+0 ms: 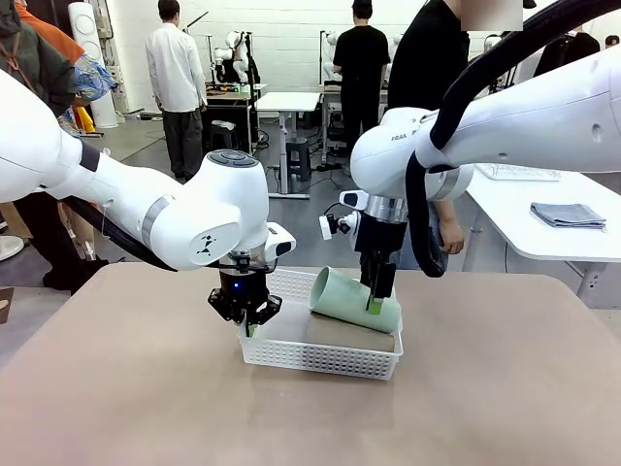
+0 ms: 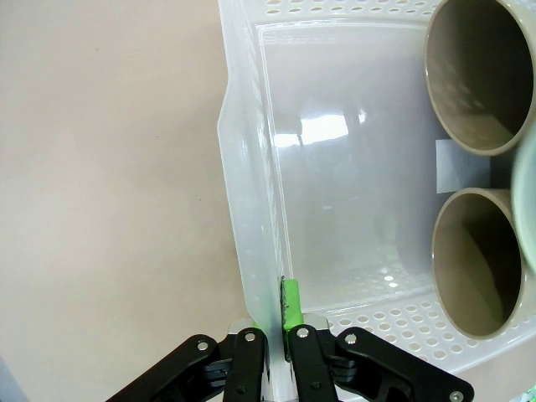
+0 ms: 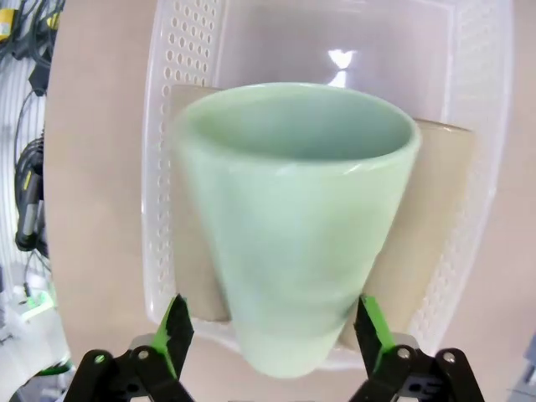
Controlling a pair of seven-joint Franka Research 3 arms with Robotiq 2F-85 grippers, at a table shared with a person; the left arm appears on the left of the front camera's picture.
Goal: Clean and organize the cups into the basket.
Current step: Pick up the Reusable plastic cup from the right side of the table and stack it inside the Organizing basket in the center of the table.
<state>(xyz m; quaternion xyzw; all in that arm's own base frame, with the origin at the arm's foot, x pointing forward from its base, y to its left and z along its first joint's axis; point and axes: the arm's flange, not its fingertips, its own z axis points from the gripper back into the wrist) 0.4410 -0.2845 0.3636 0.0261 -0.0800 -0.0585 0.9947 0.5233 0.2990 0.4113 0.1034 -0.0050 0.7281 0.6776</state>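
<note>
The white lattice basket (image 1: 320,357) stands mid-table. My left gripper (image 1: 245,313) is shut on its left wall, one pad inside and one outside, as the left wrist view shows (image 2: 272,322). Two tan cups (image 2: 481,79) (image 2: 477,264) lie side by side in the basket (image 2: 335,167), mouths toward that gripper. The mint green cup (image 1: 351,301) lies tilted on top of them. My right gripper (image 1: 378,294) hangs open over its narrow end. In the right wrist view the fingers (image 3: 173,328) stand on either side of the mint cup (image 3: 293,218), with a small gap on each side.
A person (image 1: 432,58) stands at the far edge behind my right arm. A white table with a folded grey cloth (image 1: 568,215) is at the right. Bare tan tabletop (image 1: 146,398) lies left of, right of and in front of the basket.
</note>
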